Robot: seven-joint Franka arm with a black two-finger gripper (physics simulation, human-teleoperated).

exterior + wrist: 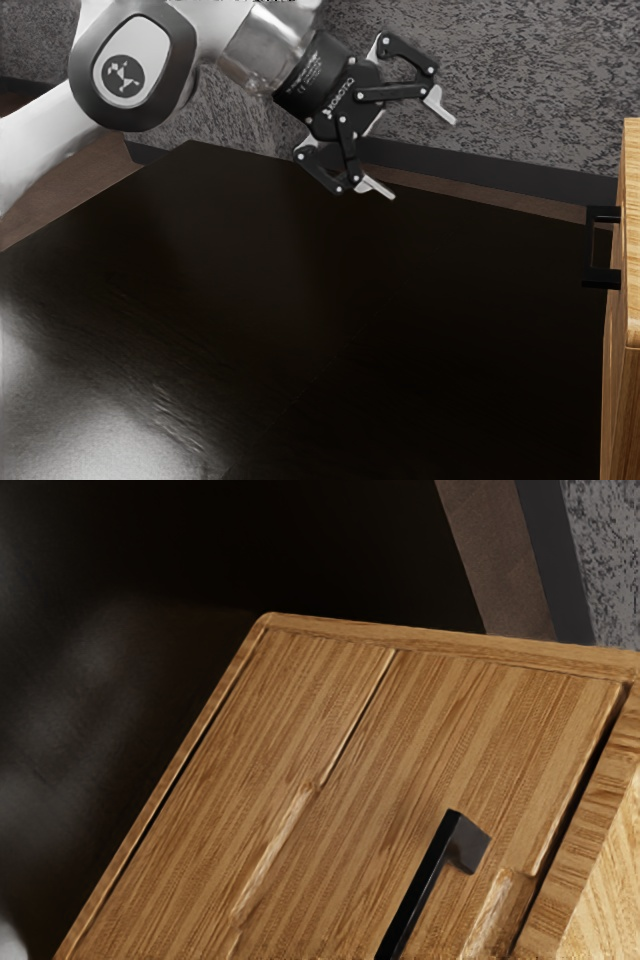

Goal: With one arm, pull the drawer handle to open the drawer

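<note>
The white arm (120,70) is reaching in from the exterior view's upper left, and its black pincer (412,150) is hanging in the air above the far part of the dark tabletop (300,330). The pincer is pointing toward the exterior view's right. Its two fingers (437,102) are standing wide apart, one higher and one lower, and they are gripping nothing.

At the exterior view's right edge a light wooden cabinet (625,300) is standing on the tabletop. A black bar handle (600,248) is sticking out of its face, upright, toward the arm. The pincer is staying well apart from this handle, higher than it and off toward the exterior view's left. Behind them, a grey speckled wall (520,70) is running along the back with a dark skirting strip (480,165) at its foot.

In the wrist view the hand's camera is looking at the cabinet at a tilt. The grained drawer front (300,810) is sitting within its wooden frame and is looking about level with it. The handle (440,870) is showing as a black square-edged bar standing proud of the wood.
</note>
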